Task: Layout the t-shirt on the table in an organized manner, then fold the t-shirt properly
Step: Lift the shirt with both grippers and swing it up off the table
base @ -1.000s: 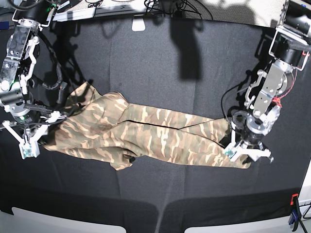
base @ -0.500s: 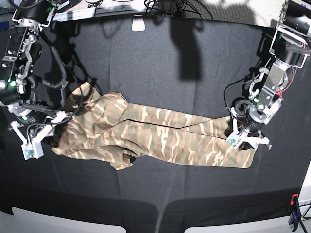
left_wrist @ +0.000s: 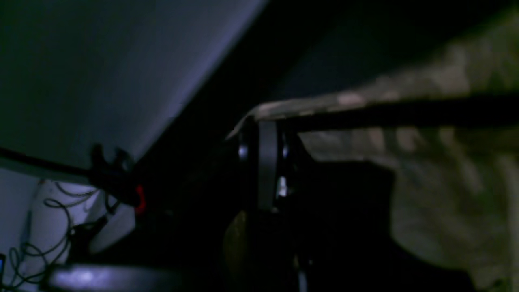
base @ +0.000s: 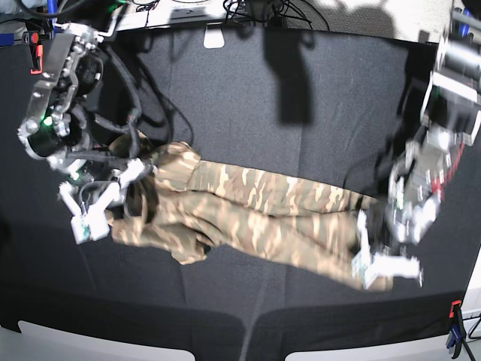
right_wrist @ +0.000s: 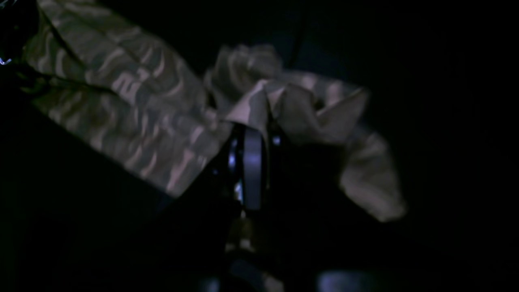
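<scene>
Black cloth covers the table [base: 248, 90], and cables and pale equipment are seen along its far edge. The t-shirt [base: 255, 214] is stretched in a long, narrow, rumpled band across the middle of the table, its camouflage print facing up, with folds running along its length. At the base view's left end, a bunched part of the fabric is pinched by the right gripper [base: 113, 201], whose jaws are closed on it; in the right wrist view the fabric [right_wrist: 134, 105] is seen gathered into peaks just above the closed right gripper [right_wrist: 252, 134]. At the base view's right end, the other end of the shirt is clamped by the left gripper [base: 376, 263], which appears blurred; its jaws are closed on the cloth. In the left wrist view, a thin edge of the shirt [left_wrist: 425, 162] is drawn taut from the closed left gripper [left_wrist: 261, 125], and the rest hangs below it. A red-and-blue clamp [base: 455, 320] is seen at the table's near right edge.
</scene>
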`<state>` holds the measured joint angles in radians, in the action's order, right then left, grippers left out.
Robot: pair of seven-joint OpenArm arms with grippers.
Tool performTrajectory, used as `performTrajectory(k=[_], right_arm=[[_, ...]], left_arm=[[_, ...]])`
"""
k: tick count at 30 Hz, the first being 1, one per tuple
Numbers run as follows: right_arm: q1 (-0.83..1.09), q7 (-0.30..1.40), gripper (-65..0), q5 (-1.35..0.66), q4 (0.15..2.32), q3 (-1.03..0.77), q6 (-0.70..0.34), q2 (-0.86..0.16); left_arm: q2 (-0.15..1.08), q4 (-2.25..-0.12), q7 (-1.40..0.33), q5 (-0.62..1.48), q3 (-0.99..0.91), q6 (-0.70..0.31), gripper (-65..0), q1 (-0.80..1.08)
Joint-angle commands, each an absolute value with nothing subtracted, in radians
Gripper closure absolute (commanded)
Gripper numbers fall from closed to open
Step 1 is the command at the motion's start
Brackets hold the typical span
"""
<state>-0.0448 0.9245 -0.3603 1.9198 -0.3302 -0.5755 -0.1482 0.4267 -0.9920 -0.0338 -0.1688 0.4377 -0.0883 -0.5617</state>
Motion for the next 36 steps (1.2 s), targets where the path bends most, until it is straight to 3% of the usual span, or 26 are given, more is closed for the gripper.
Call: performTrajectory(k=[1, 7, 15, 24, 30, 36], right_arm=[[-0.09, 0.889, 0.0, -0.334, 1.937, -0.334, -0.576, -0.158], [-0.241, 0.852, 0.0, -0.265, 1.814, -0.334, -0.558, -0.158], [-0.565, 0.854, 0.0, -0.265, 1.454, -0.325, -0.558, -0.161], [-0.973, 0.876, 0.0, -0.231, 1.096, -0.203, -0.561, -0.163], [-1.167, 0.882, 0.0, -0.184, 1.012, -0.176, -0.562, -0.166], [-1.211, 0.883, 0.0, -0.224, 1.011, -0.176, -0.584, -0.163]], left_arm=[[0.425, -1.008, -0.028, -0.16, 0.429, -0.07, 0.0, -0.626], [0.387, -1.008, -0.131, -0.092, 0.429, -0.072, 0.0, -0.783], [0.386, -1.007, -0.291, -0.072, 0.429, -0.072, 0.0, -0.936], [0.432, -1.007, -0.291, -0.068, 0.429, -0.072, 0.0, -1.023], [0.508, -1.007, -0.287, 0.007, 0.429, -0.071, 0.0, -1.068], [0.583, -1.007, -0.289, 0.067, 0.429, -0.072, 0.0, -1.08]])
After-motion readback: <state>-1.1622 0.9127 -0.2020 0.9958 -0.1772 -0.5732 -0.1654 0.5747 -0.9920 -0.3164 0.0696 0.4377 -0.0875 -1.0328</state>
